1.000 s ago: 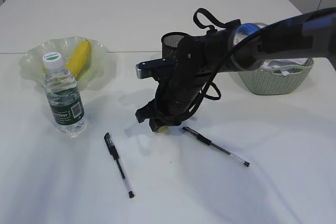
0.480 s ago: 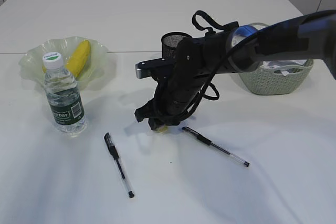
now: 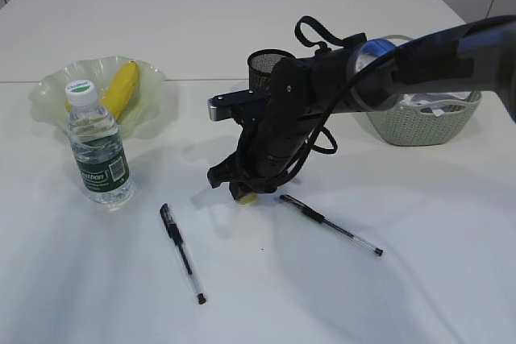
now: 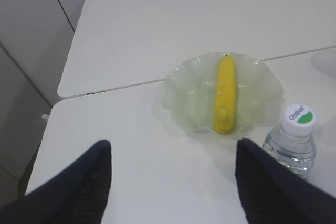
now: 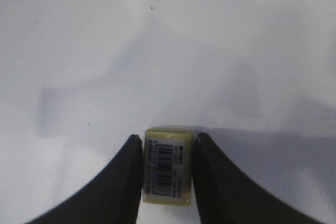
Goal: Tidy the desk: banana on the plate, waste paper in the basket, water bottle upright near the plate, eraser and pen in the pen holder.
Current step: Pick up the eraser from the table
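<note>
Eraser (image 5: 167, 164) sits on the table between both pens, right gripper (image 5: 166, 171) jaws clamped on its sides — lift straight, keep it square, carry to pen holder (image 3: 266, 64); left jaws apart.

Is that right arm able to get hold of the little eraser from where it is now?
Probably yes. The right pincer already has its fingers on either side of the eraser, apparently touching it. Nothing lies between them, and the nearest pen sits off to one side.
</note>
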Controlling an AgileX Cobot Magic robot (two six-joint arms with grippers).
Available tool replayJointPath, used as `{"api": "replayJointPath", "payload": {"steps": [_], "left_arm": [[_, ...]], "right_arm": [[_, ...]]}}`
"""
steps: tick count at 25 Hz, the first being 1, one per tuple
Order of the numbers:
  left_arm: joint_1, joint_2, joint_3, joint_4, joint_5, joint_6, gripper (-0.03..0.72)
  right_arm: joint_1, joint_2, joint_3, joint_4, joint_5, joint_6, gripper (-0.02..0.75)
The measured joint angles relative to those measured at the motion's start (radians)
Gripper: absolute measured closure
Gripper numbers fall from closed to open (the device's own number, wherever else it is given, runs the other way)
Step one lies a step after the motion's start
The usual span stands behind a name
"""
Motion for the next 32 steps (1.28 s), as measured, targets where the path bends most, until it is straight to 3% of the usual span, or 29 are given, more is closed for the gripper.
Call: {"api": "replayJointPath", "payload": {"steps": [11, 28, 32], "left_arm": [[0.000, 0.000, 0.000, 0.004, 0.000, 0.000, 0.161], [0.000, 0.000, 0.000, 0.004, 0.002, 0.000, 0.162], [0.000, 0.000, 0.000, 0.004, 0.002, 0.000, 0.164]], "right_arm": [[0.000, -0.046, 0.003, -0.015, 0.083, -0.020, 0.496], [0.000, -0.094, 0.003, -0.046, 0.088, -0.022, 0.497], [0.000, -0.066, 0.003, -0.046, 0.076, -0.022, 0.454]]}}
